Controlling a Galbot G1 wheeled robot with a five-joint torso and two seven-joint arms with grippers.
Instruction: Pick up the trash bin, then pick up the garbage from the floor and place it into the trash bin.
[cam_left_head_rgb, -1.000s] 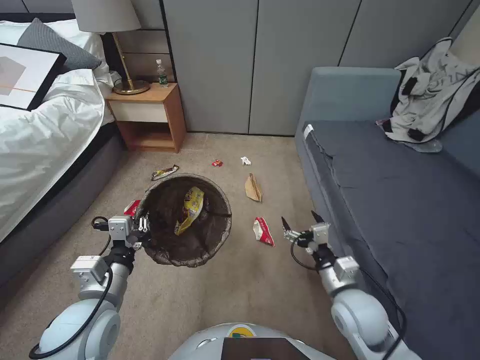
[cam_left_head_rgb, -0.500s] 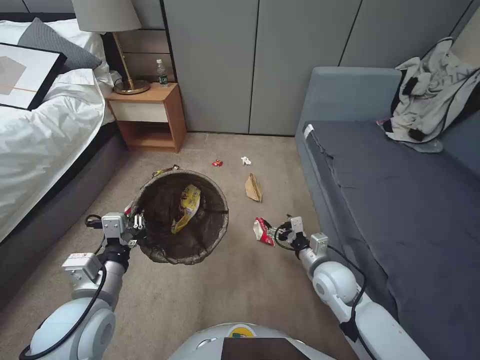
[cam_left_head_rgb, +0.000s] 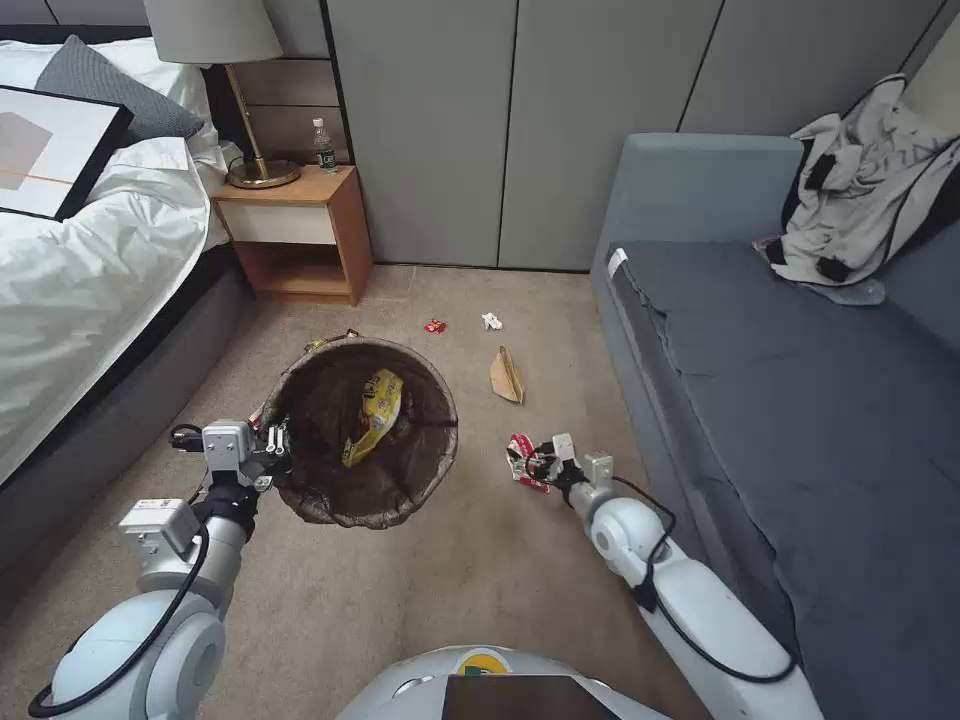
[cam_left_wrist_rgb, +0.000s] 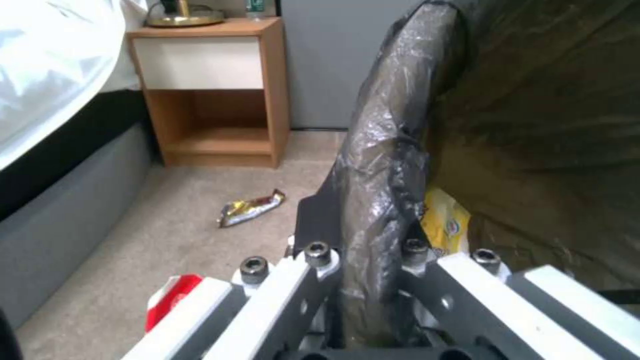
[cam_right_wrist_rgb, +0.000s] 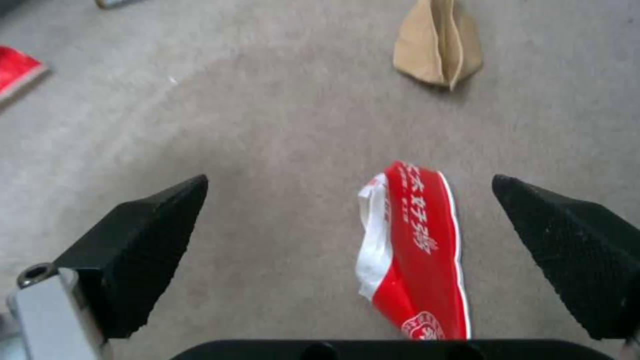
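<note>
**Soft red packet under your right end effector: take it across the middle**

Your right end effector (cam_right_wrist_rgb: 350, 250) is low over the carpet (cam_left_head_rgb: 480, 580) with its fingers spread wide, nothing between them. The red packet (cam_right_wrist_rgb: 413, 260) lies flat on the floor inside that gap, closer to one finger than to the other and touching neither. In the head view the packet (cam_left_head_rgb: 522, 462) is at about 3 o'clock from the bin (cam_left_head_rgb: 362, 432).

The packet looks like thin, empty foil: very light, limp, probably slippery, and not fragile. It lies flat, so I think the fingertips must reach the carpet and pinch across the narrow width at the middle, where the white edge is a little raised. A grip at one end may let it slide out.

Your left end effector (cam_left_wrist_rgb: 363, 280) is clenched on the bin rim, with the dark bag (cam_left_wrist_rgb: 387, 165) squeezed between the fingers. The bin seems light, but the bag film is slippery, so keep this grip firm. A yellow wrapper (cam_left_head_rgb: 372, 415) is already inside.

More garbage waits on the floor: a brown paper bag (cam_left_head_rgb: 506, 376) at 2 o'clock from the bin, and a gold wrapper (cam_left_wrist_rgb: 250, 209) near the nightstand (cam_left_head_rgb: 295, 235).
</note>
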